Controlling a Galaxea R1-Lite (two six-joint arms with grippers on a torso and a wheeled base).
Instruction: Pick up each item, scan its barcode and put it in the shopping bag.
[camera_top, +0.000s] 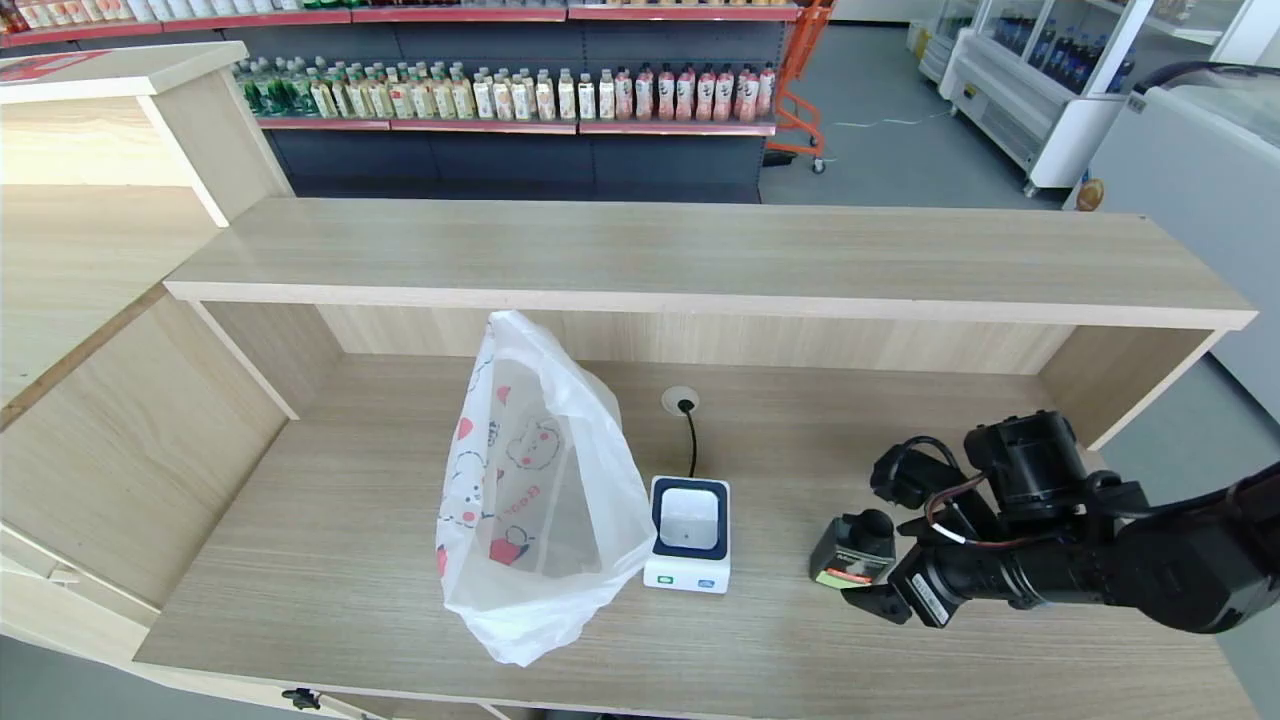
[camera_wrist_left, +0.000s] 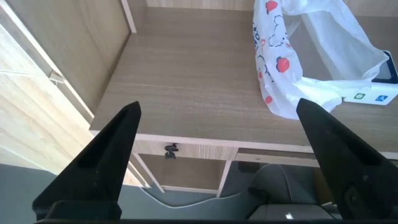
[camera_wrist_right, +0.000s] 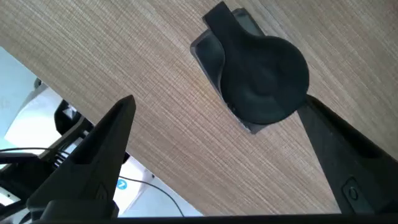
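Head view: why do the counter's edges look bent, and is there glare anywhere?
Head view: the counter's straight edges bow toward the frame's borders, a wide-lens effect; the scanner window looks washed pale, possibly glare; shadows are faint. Right wrist view: the bottle cap shows a soft highlight.

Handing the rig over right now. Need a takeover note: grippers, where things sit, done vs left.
Left gripper: open, empty, hanging by the counter's near edge.
Right gripper: open, lined up on the bottle with the black cap, not closed on it.
The bottle stands upright on the counter, to the right of the scanner. The scanner sits right beside the shopping bag.
Done: nothing confirmed; what the shopping bag holds cannot be told.
Left: grasp the bottle, scan it, bag it.
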